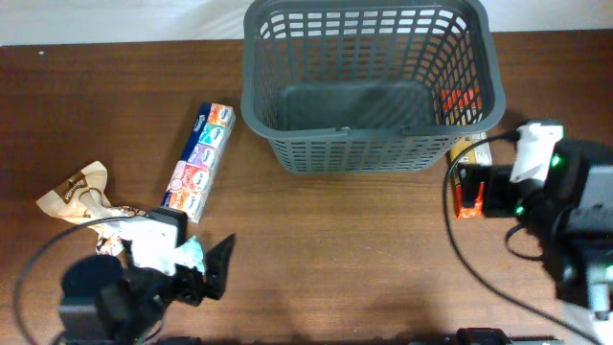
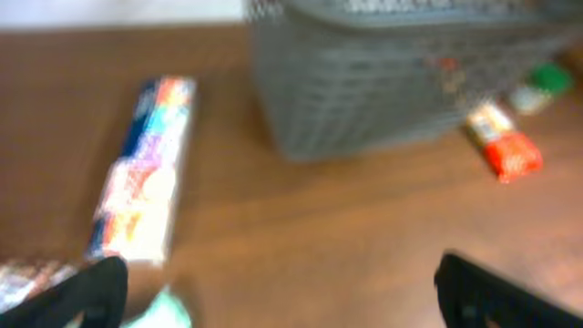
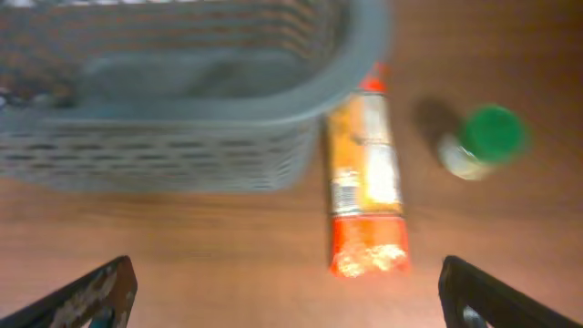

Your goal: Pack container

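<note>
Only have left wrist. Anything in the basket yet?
Observer: No. Overhead shows the basket with a bare floor, nothing inside.
Operator: Green blob far right, what is it?
Observer: Right wrist shows a small bottle with a green cap, on the table apart from the orange packet.
Operator: Right gripper state?
Observer: The right gripper is open and empty, facing the orange packet beside the basket.
</note>
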Robot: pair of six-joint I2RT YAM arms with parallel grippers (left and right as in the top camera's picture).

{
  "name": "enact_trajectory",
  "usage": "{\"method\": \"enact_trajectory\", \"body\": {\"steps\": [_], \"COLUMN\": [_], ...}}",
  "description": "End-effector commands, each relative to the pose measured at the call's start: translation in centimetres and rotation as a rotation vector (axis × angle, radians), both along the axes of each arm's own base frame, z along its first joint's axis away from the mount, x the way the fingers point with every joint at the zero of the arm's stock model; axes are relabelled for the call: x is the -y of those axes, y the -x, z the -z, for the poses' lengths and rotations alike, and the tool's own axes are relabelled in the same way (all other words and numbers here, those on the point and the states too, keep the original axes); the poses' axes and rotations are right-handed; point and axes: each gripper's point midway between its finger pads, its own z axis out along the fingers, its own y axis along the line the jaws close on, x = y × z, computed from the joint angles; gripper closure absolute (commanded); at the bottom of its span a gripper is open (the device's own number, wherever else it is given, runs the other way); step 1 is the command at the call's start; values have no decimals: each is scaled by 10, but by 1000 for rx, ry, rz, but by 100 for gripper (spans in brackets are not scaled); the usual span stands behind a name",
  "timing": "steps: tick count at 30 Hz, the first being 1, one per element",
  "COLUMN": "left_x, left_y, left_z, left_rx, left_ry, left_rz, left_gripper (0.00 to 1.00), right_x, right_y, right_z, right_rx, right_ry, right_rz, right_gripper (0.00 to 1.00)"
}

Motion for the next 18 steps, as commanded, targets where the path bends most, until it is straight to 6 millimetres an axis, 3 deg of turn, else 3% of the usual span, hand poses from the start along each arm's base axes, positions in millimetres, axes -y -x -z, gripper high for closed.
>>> {"method": "enact_trajectory", "body": {"steps": [1,5,8,10,12,15,18], "left_x": [-30,-9,5,5,5,1,-13], "left_y": [-9,-18,-27,-35,-42,-46,-43], "left_z": [-13,-20,-18,-16,-14,-8,1], "left_rx": [-104,-187,-211,-217,-225,-267,-329], "left_ry": [-98,-25,31,30,30,58,63], "left_rz": [-152,-55,12,10,10,-44,-170], "left_gripper": [0,0,0,0,0,0,0], "right_x": [23,20,14,18,32,74,90], "right_y": [-5,-5,3,7,11,25,27], "right_z": [-47,-82,-94,-99,-101,-106,-106], "right_rx": [43,70,84,99,104,128,127], "right_ry": [68,55,31,45,99,143,168], "right_rz": [131,119,92,109,175,476,589], "right_gripper": [1,1,1,1,1,1,1]}}
